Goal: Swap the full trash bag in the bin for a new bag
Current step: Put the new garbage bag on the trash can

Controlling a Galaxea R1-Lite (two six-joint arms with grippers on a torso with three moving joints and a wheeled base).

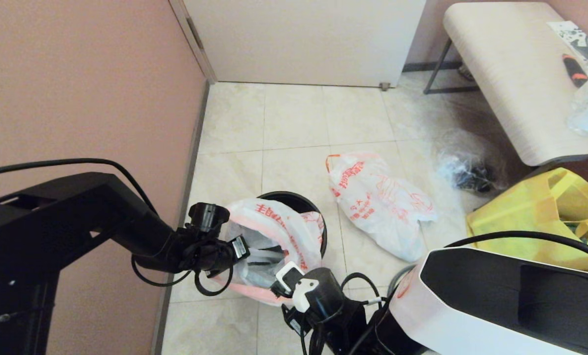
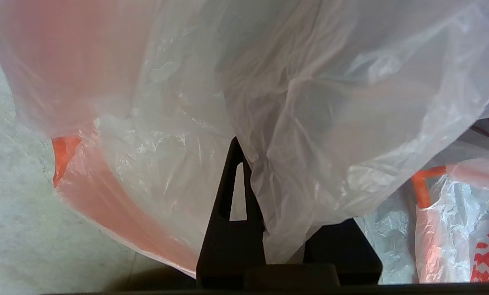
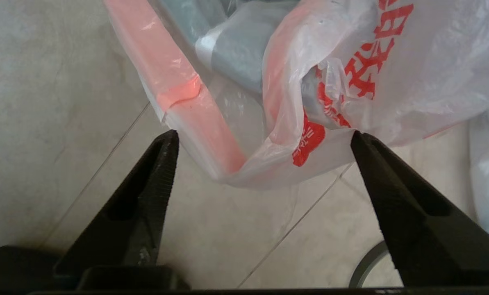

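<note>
My left gripper is shut on the new bag, an open white bag with red lettering and orange-red handles. It hangs at the near side of the bin, whose black rim shows behind it. In the left wrist view, bag plastic is pinched in the left gripper and hides one finger. My right gripper is open below the bag's near corner. In the right wrist view, the bag's red logo hangs between the spread fingertips of the right gripper. The full trash bag lies on the tiles right of the bin.
A pink wall runs close on the left and a door closes the far end. A clear bag with dark contents, a yellow tote and a bench stand at the right. A grey curved hoop lies on the floor.
</note>
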